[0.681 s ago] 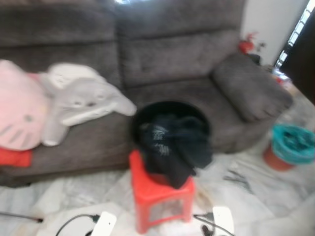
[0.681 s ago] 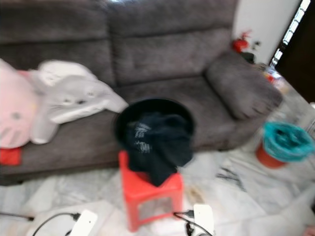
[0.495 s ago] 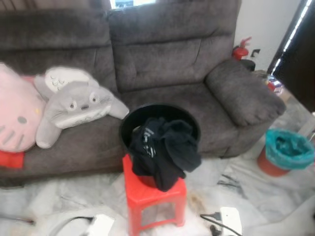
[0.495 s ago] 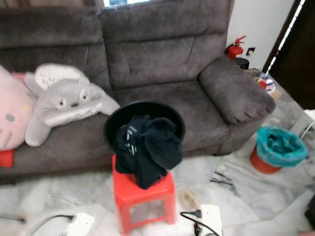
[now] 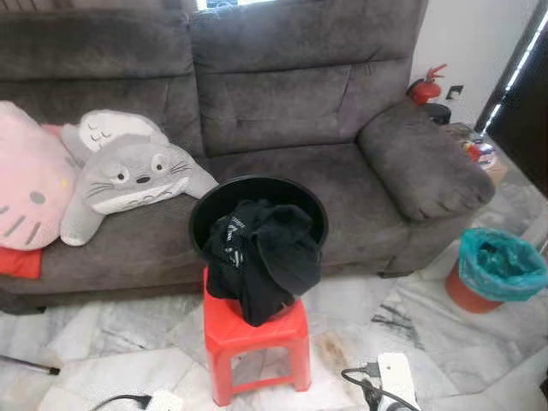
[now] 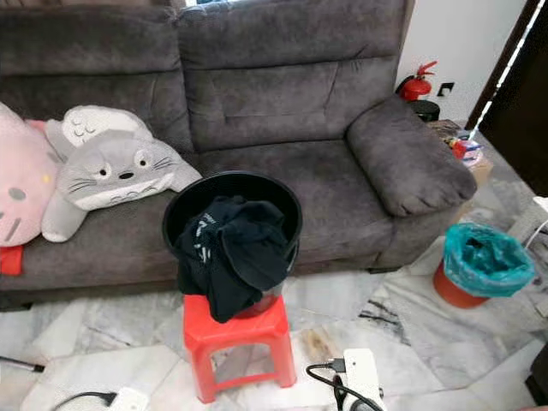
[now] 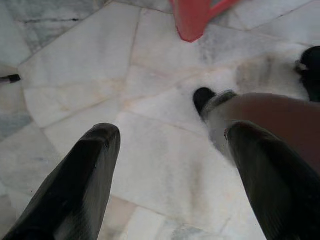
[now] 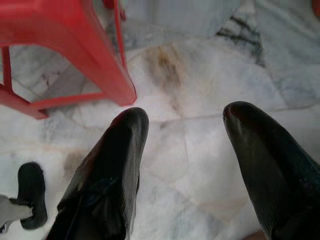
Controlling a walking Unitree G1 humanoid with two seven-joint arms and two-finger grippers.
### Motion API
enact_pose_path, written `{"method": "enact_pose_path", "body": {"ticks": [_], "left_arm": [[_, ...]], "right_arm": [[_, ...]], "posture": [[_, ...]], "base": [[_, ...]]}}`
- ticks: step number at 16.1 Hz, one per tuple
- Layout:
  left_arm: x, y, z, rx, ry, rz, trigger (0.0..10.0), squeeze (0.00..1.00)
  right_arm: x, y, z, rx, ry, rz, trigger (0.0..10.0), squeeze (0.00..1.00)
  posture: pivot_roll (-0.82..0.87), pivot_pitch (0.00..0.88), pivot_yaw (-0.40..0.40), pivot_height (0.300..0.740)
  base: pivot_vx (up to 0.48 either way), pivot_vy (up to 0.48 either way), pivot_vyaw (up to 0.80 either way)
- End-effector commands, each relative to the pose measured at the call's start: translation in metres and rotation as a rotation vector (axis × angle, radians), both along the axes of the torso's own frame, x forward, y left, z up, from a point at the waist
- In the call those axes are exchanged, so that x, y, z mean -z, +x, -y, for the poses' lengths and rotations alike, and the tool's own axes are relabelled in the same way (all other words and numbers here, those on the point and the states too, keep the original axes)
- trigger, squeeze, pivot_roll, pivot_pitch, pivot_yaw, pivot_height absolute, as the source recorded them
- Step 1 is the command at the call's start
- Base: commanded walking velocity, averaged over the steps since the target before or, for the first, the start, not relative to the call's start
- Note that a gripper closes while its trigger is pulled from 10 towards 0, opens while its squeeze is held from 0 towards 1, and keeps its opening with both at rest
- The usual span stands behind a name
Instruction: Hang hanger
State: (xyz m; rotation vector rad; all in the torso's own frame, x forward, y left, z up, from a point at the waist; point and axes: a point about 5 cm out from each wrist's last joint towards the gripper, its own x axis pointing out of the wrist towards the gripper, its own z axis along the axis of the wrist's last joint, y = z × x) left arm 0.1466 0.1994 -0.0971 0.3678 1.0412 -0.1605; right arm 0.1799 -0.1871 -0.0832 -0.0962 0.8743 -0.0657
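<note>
White marble floor (image 5: pixel 120 330) with grey veins stretches before us, and a grey sofa (image 5: pixel 282 103) stands along its far side. Just in front of the sofa's middle we see a red stool (image 5: pixel 254 338) on the floor, carrying a black tub (image 5: pixel 257 193) with dark clothes (image 5: pixel 261 257) spilling over its near rim. On the sofa seat, left of the tub, lies a grey plush (image 5: pixel 128 175), and a pink plush (image 5: pixel 30 201) leans beside it at the far left. Right of the sofa's arm a red bin (image 5: pixel 499 272) with a teal liner stands on the floor, and a red extinguisher (image 5: pixel 425 86) sits by the wall behind that arm. The white housing of our right gripper hangs above the floor near the stool, on our right.

Our left gripper (image 7: pixel 172 150) hangs over bare marble near a stool leg, its fingers apart. Our right gripper (image 8: pixel 185 127) hangs beside the stool too, fingers apart, holding nothing.

We cannot make out a hanger anywhere among the clothes.
</note>
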Motion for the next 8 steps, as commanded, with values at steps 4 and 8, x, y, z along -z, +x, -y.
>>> {"method": "enact_pose_path", "body": {"ticks": [4, 8], "left_arm": [[0.0, 0.012, 0.029, 0.039, 0.003, 0.005, 10.0, 0.0], [-0.004, 0.025, 0.058, 0.069, -0.009, 0.024, 10.0, 0.0]], "right_arm": [[-0.006, 0.007, -0.003, -0.021, -0.087, 0.104, 10.0, 0.0], [-0.065, 0.018, 0.016, -0.026, -0.21, 0.622, 10.0, 0.0]], "posture": [[-0.19, 0.005, 0.008, 0.74], [-0.2, 0.004, 0.013, 0.74]], "base": [[0.0, 0.0, 0.0], [0.0, 0.0, 0.0]]}}
